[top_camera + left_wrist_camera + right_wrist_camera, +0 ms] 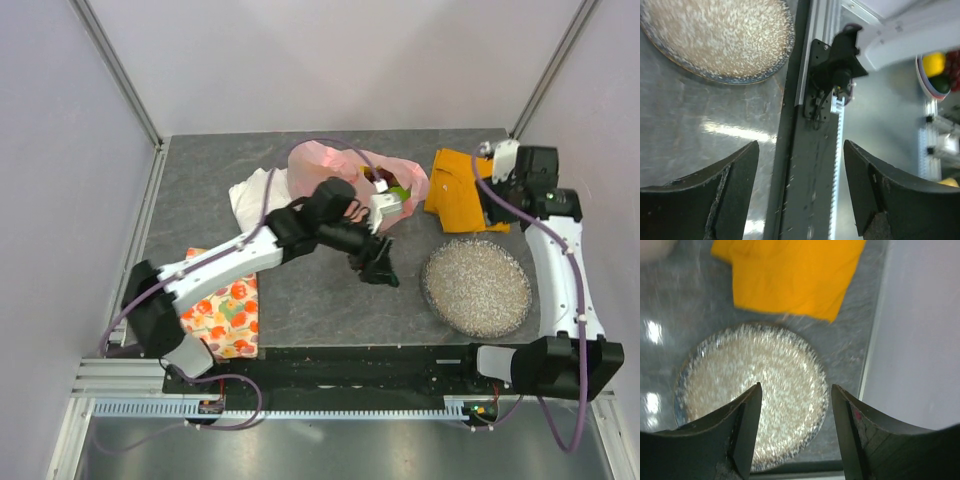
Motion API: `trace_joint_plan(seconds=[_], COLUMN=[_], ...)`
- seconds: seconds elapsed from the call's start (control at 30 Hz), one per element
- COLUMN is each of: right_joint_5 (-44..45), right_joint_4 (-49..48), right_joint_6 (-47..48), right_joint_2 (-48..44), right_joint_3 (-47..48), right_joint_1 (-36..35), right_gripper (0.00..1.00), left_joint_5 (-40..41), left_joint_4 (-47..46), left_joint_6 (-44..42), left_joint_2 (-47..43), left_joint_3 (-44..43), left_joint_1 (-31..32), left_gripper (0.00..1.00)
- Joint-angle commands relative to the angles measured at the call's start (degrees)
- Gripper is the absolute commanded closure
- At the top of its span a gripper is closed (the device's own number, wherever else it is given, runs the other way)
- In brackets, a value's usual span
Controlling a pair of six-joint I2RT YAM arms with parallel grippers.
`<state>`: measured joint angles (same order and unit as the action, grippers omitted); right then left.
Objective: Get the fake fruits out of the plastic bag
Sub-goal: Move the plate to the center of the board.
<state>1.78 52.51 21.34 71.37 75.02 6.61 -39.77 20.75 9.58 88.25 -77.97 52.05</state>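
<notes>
The pink plastic bag [335,165] lies crumpled at the back middle of the table. At its right-hand opening a dark red fruit [380,183] and a green fruit [399,192] show; other fruits are hidden. My left gripper [378,268] is open and empty, a little in front of the bag's opening and apart from it. In the left wrist view [801,150] the jaws stand wide with only table and rail between them. My right gripper [497,205] is open and empty above the orange cloth. In the right wrist view [796,390] it is high above the dish.
A glittery silver dish [476,287] stands at the front right, also in both wrist views [715,35] [750,390]. An orange cloth [460,190] lies back right, a white cloth [255,195] left of the bag, and a fruit-patterned cloth [228,315] front left.
</notes>
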Motion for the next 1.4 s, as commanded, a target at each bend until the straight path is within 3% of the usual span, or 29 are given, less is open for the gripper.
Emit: trace_joint_plan(seconds=[0.0, 0.27, 0.43, 0.67, 0.9, 1.07, 1.2, 1.27, 1.37], right_joint_5=[1.39, 1.91, 0.86, -1.52, -4.24, -5.21, -6.26, -6.44, -6.88], right_joint_4=[-1.89, -0.92, 0.39, 1.45, 2.25, 2.24, 2.42, 2.51, 2.33], right_joint_6=[-7.72, -8.33, -9.21, -12.11, -13.43, -14.13, -14.66, -14.58, -14.23], right_joint_2=[1.14, -5.89, -8.88, -9.41, -9.85, -10.20, -9.94, -9.68, -9.24], right_joint_3=[10.04, 10.23, 9.87, 12.07, 11.99, 10.93, 10.41, 10.32, 10.40], right_joint_1=[1.56, 3.05, 3.41, 3.41, 3.49, 3.50, 3.50, 3.41, 3.41], right_gripper=[0.34, 0.32, 0.32, 0.31, 0.32, 0.32, 0.32, 0.32, 0.32], left_joint_5=[7.68, 12.34, 16.99, 21.74, 22.54, 19.12, 19.64, 20.17, 19.65], left_joint_4=[-4.66, -10.73, -7.05, -2.65, -2.73, -11.24, -11.09, -10.04, -9.68], left_joint_6=[20.10, 47.51, 48.86, 48.60, 53.42, 58.18, 59.06, 59.50, 60.03], left_joint_2=[9.28, 23.54, 31.97, 39.27, 41.39, 44.46, 46.84, 47.11, 44.22], left_joint_3=[-6.49, -9.64, -14.48, -19.49, -17.30, -18.52, -21.43, -21.08, -16.87], left_joint_1=[0.59, 4.45, 6.92, 9.03, 9.38, 9.82, 10.00, 10.00, 9.82], left_gripper=[0.25, 0.28, 0.29, 0.41, 0.46, 0.62, 0.90, 0.98, 0.98])
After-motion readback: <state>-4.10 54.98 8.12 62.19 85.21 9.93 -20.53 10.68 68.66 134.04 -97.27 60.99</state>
